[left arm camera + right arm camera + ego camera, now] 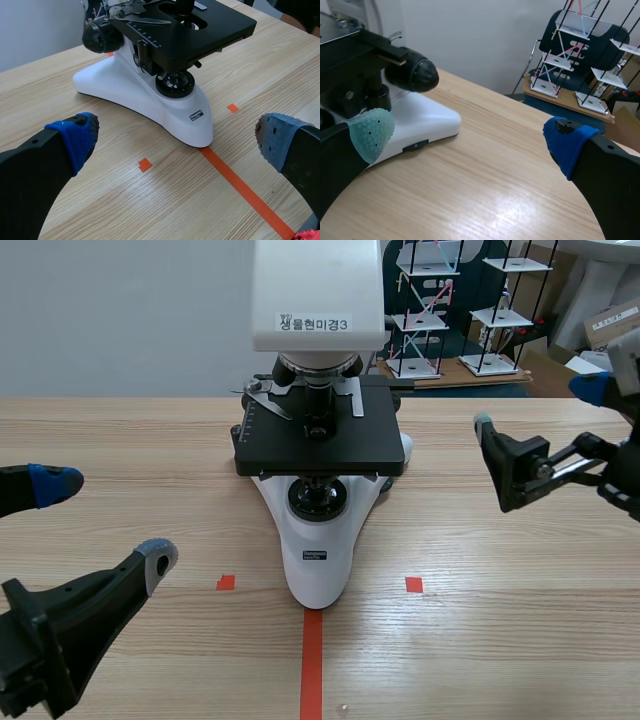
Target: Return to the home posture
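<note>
A light wood-grain table [500, 640] is seen carrying one white-and-black microscope [318, 540], stood upright at mid-table with its white base pointed toward the robot, the base tip being met by an orange-red tape line [312, 660] and flanked by two small tape squares [226, 582].

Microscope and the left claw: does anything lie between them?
Nothing but bare table with orange-red tape marks between the microscope and left gripper, clearest in left wrist view.
</note>
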Available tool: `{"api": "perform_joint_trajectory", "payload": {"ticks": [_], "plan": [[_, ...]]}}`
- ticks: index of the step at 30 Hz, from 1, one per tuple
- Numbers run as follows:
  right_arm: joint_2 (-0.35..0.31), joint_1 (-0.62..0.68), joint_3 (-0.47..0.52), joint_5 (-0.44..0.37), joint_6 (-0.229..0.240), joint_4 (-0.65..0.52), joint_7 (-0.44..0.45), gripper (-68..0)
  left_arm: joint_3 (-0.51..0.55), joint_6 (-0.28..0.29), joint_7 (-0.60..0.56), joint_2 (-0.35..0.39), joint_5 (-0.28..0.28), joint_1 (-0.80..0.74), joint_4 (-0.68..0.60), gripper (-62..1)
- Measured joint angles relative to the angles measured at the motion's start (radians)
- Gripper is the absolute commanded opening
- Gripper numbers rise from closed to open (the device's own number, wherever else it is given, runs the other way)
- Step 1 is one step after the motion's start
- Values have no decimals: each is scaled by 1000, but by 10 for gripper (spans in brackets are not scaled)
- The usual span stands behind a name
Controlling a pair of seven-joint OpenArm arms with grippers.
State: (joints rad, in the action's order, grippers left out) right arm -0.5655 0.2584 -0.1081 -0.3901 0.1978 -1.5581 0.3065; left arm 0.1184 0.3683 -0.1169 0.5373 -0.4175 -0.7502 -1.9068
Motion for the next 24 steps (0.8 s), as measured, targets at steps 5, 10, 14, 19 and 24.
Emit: {"api": "perform_joint_trajectory", "payload": {"ticks": [5, 10, 14, 19, 24], "plan": [[0, 226, 89, 0, 0, -172, 0, 4, 0, 0, 0, 0, 0, 0, 0, 14], [0, 418, 119, 0, 0, -298, 8, 4, 0, 0, 0, 0, 0, 0, 0, 14], [7, 547, 135, 0, -27, -346, 58, 4, 0, 0, 0, 0, 0, 0, 0, 14], [55, 636, 168, 0, -30, -364, 78, 4, 0, 0, 0, 0, 0, 0, 0, 14], [134, 631, 173, 0, -29, -364, 77, 4, 0, 0, 0, 0, 0, 0, 0, 14]]}}
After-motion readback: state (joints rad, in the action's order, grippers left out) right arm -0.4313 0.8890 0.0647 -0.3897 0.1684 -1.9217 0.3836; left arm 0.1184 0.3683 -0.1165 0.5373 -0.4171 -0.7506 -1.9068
